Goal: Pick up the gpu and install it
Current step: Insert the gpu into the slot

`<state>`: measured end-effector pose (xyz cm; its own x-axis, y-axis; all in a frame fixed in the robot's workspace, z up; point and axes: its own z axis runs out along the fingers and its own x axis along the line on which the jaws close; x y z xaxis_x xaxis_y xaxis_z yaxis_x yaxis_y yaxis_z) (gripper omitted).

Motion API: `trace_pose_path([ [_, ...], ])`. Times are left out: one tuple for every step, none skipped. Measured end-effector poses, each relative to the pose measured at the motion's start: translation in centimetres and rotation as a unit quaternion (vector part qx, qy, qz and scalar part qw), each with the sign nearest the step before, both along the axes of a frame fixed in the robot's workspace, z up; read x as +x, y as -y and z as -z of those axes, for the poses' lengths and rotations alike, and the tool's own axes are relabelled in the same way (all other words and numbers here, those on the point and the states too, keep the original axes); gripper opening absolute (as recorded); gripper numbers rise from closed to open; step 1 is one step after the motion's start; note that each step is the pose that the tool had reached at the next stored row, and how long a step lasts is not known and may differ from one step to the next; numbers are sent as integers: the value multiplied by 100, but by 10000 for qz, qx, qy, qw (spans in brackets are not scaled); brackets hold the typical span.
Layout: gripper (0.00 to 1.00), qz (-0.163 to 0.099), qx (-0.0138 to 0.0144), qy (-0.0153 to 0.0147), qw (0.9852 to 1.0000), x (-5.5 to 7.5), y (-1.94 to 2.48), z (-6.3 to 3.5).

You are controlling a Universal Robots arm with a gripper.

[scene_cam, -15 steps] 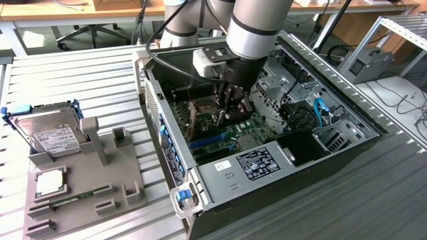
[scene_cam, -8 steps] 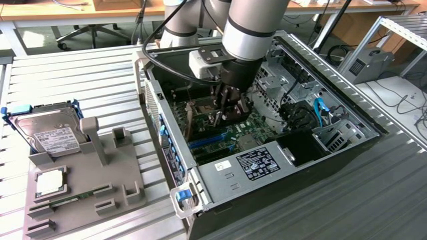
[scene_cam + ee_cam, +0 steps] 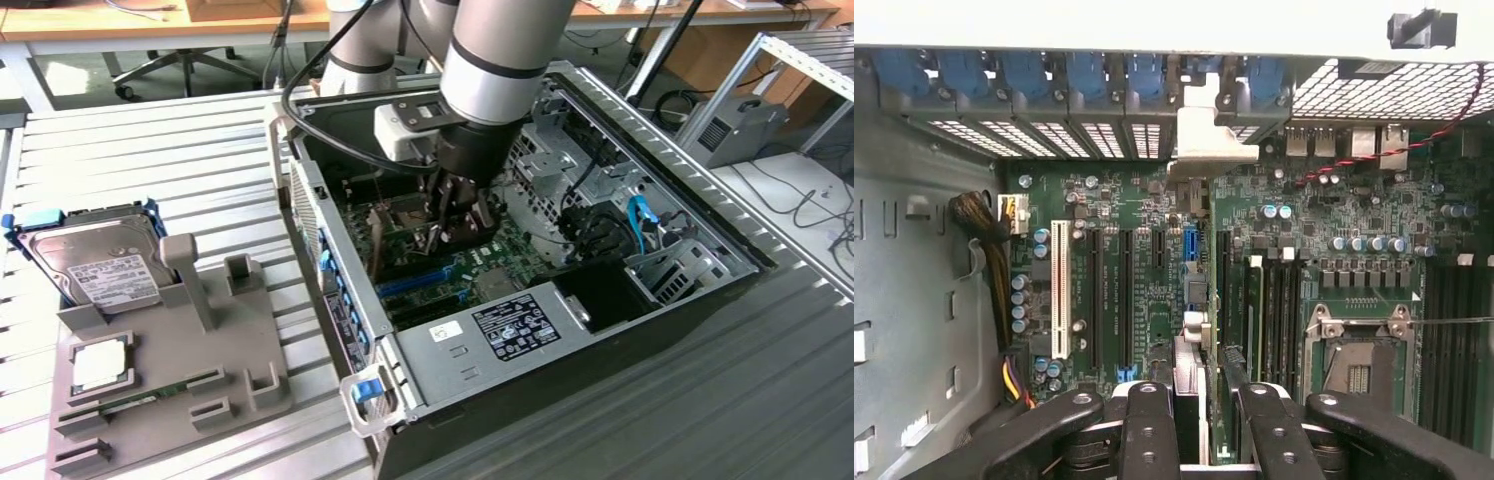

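from across the room, in the exterior view, the grey-sleeved robot arm reaches down into the open black-and-silver computer case (image 3: 441, 345) that lies on its side on the slatted metal table (image 3: 160, 150). its gripper (image 3: 441, 232) hangs low over the green motherboard (image 3: 461, 262), and a thin green circuit card, the gpu (image 3: 378, 240), stands on edge just beside it, toward the exterior view's left. on the table, well apart from the case, a grey moulded holder (image 3: 174, 370) carries a silver hard drive with a white label and blue frame (image 3: 91, 258), a small square silver chip (image 3: 100, 365) and a narrow green memory strip (image 3: 160, 392).

the wrist view looks along the board from between the black fingers (image 3: 1149, 425). here the jaws are clamped on the gpu, seen edge-on, with its silver metal end bracket (image 3: 1204, 130) up against the row of blue-clipped rear slots. i judge this to be the install step, with the card over the long black expansion slots; whether it is seated i cannot tell. the next move calls for the card's edge to line up squarely with the slot and a straight, even push.

the exterior view gives the arm's posture and the holder; the wrist view gives the grip and the bracket's alignment.
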<state>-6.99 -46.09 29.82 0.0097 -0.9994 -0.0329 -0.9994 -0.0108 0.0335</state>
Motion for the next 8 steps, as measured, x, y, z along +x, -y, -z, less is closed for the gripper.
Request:
trace_pose_path([
  [29,0,0,0,10000,-2,0,4],
  [29,0,0,0,10000,-8,0,8],
  [29,0,0,0,10000,-15,0,12],
  [29,0,0,0,10000,-23,0,16],
  [29,0,0,0,10000,-28,0,21],
  [29,0,0,0,10000,-39,0,28],
  [29,0,0,0,10000,-51,0,37],
  [29,0,-1,0,10000,-59,-4,47],
])
